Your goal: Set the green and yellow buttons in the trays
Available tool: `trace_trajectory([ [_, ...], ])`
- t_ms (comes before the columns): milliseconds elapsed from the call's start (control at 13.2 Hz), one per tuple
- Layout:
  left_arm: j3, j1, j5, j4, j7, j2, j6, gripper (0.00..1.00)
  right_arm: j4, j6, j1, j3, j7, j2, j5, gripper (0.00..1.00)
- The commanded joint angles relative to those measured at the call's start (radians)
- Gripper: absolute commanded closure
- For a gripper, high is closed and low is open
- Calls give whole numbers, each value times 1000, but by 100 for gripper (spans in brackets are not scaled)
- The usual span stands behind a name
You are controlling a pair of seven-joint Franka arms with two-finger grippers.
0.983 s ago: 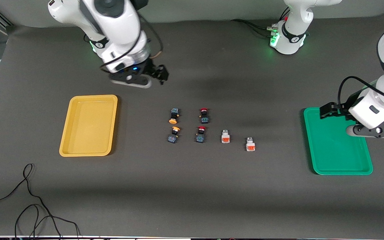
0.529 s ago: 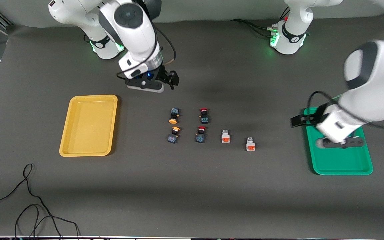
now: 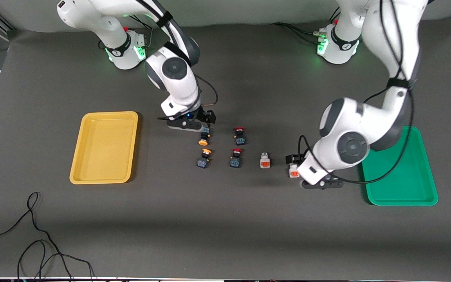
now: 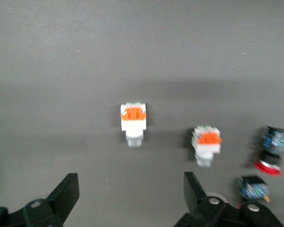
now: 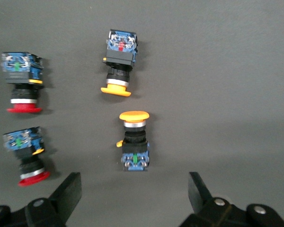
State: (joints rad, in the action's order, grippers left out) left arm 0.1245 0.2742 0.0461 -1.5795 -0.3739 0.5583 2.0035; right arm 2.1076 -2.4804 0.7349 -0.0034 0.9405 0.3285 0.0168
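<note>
Coming down over the middle of the worktop (image 3: pixel 249 235), the right gripper (image 3: pixel 206 124) has its fingers (image 5: pixel 68 191) spread wide apart and holds nothing; it is over the yellow-capped button (image 3: pixel 204 136) farther from the front camera, with the second yellow-capped button (image 3: pixel 204 157) lying just nearer the camera, the two caps facing each other in the right wrist view; both lie on their sides on the worktop, as do the two red-capped buttons (image 3: pixel 239 135) beside them toward the left arm's end.

The left gripper (image 3: pixel 295 164) is coming down over the white-grey button (image 3: pixel 294 171) that lies closest to the green tray (image 3: pixel 401 192); its fingers (image 4: pixel 66 196) stand wide apart with that button (image 4: pixel 133 124) lined up between them in the left wrist view, untouched; the other white-grey button (image 3: pixel 264 161) rests near it, toward the red-capped pair.

The yellow tray (image 3: pixel 104 147) sits at the right arm's end of the worktop and the green tray at the left arm's end, well apart from the cluster of buttons; a loose black cable (image 3: pixel 33 243) curls at the worktop's corner nearest the camera, on the right arm's end.
</note>
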Motion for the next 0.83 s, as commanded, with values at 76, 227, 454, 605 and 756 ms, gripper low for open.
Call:
trace_trajectory([
  [76,-11,19,-57,-120,0,41,197,1,-15,-168,11,-7,46,139,25,0],
  [227,-12,29,-64,-131,0,96,285,1,-23,-219,14,-9,47,190,25,0],
  [454,-12,33,-64,-132,-2,132,347,2,-26,-223,12,-10,46,201,26,13],
  [605,-14,31,-92,-132,1,134,347,43,-27,-223,14,-10,43,207,28,68],
  [756,-12,28,-114,-131,-16,134,334,100,-27,-221,11,-10,40,205,41,87],
])
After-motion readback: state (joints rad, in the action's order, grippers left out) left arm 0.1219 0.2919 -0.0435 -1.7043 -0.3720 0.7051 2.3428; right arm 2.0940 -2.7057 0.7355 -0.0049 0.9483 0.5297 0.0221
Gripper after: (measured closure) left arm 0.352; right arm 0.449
